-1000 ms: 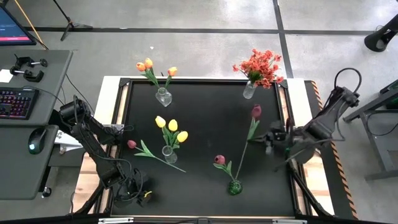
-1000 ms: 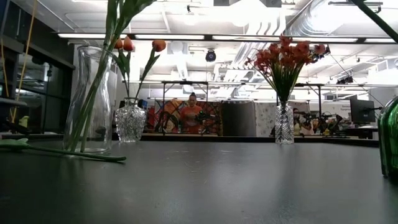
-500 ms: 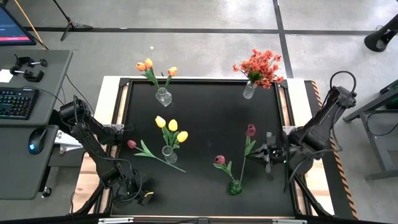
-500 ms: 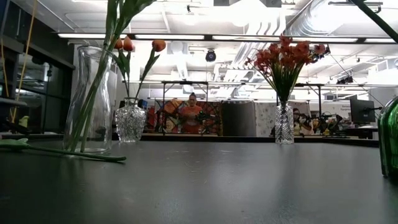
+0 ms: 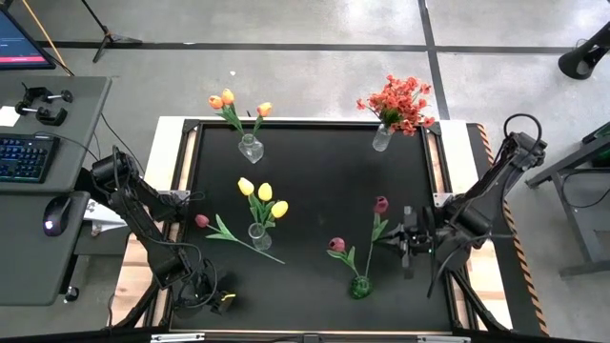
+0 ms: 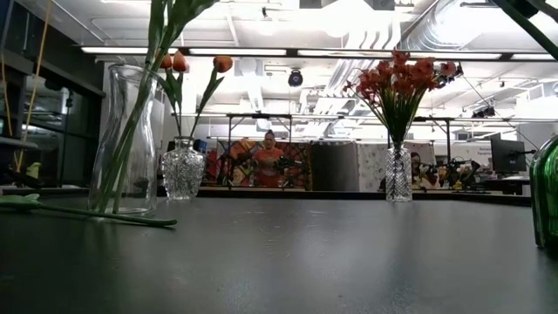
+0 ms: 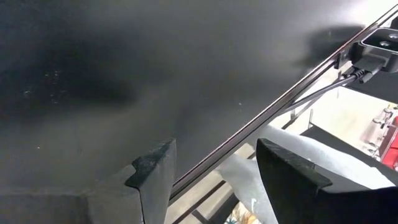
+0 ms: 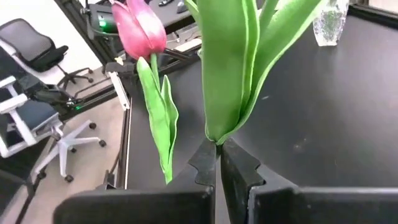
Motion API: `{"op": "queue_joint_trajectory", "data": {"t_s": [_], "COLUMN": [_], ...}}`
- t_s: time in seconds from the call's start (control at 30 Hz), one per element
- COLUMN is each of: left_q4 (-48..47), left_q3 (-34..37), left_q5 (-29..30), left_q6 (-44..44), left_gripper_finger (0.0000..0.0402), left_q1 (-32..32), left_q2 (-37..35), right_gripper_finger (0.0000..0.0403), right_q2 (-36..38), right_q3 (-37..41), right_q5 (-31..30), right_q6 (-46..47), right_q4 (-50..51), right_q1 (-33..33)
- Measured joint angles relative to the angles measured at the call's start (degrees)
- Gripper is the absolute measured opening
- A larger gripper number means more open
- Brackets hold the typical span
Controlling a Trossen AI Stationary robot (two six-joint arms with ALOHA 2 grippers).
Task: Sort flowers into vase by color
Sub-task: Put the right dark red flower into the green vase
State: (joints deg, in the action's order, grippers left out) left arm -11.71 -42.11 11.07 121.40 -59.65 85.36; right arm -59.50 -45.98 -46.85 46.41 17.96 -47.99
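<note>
My right gripper (image 5: 404,238) is shut on a dark pink tulip (image 5: 381,204) near the table's right edge. The tulip's stem slants down to the green vase (image 5: 360,286), which holds another pink tulip (image 5: 336,245). A third pink tulip (image 5: 202,220) lies flat on the table, left of the clear vase of yellow tulips (image 5: 257,205). Orange tulips (image 5: 229,99) and red-orange sprays (image 5: 400,100) stand in clear vases at the far side. My left gripper (image 7: 214,155) waits open over the table's left edge (image 5: 191,197). My right gripper pinches the tulip's stem where the leaves spring from it (image 8: 216,140), between its two shut fingers. The fingers come nearly level from the table's right side and lie across the stem. The flower is lifted and tilted, head toward the far edge, lower end at the green vase (image 6: 547,196).
A desk with keyboard (image 5: 24,157) and mouse (image 5: 52,221) stands left of the table. A small camera (image 7: 380,43) sits at the table's edge. In the low view a person (image 6: 268,161) shows in the room beyond. Bare black tabletop lies between the vases.
My right gripper has come down and toward the table's near edge, rolling its wrist. The held tulip's head has swung toward the near edge and the flower stands steeper, while its lower end has stayed at the green vase.
</note>
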Motion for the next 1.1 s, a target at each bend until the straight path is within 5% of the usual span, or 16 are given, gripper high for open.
{"op": "queue_joint_trajectory", "data": {"t_s": [1.1], "left_q4": [-0.47], "left_q3": [0.00], "left_q5": [0.00], "left_q6": [0.02], "left_gripper_finger": [0.0209], "left_q1": [0.02], "left_q2": [-0.02], "right_gripper_finger": [0.0000], "right_q2": [0.24], "right_q3": [-0.11], "right_q5": [5.74], "right_q6": [-3.41], "right_q4": [0.84], "right_q1": [3.13]}}
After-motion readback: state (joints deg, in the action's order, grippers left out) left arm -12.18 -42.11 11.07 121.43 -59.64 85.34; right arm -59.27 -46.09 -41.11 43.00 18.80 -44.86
